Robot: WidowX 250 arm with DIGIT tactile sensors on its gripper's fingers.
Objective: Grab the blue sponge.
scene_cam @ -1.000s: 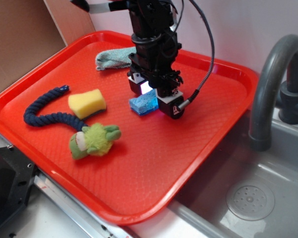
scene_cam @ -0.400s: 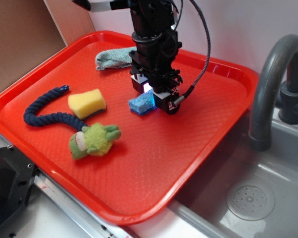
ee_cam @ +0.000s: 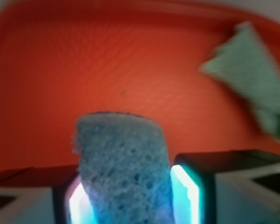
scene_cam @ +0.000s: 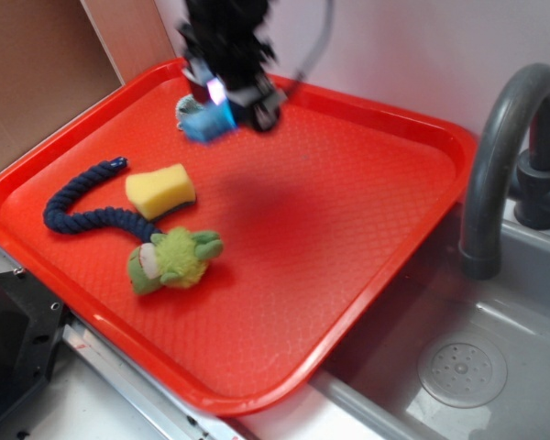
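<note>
Claw clamped on blue sponge, sponge off red tray, near cloth rag. Judgement: hold squeeze steady, avoid jerks; soft foam could slip between pads.

The exterior view looks down at an angle on the whole red tray, from its front edge, with the faucet at right. The wrist view sits close above the tray, facing down. Both share the tray's rag corner.
</note>
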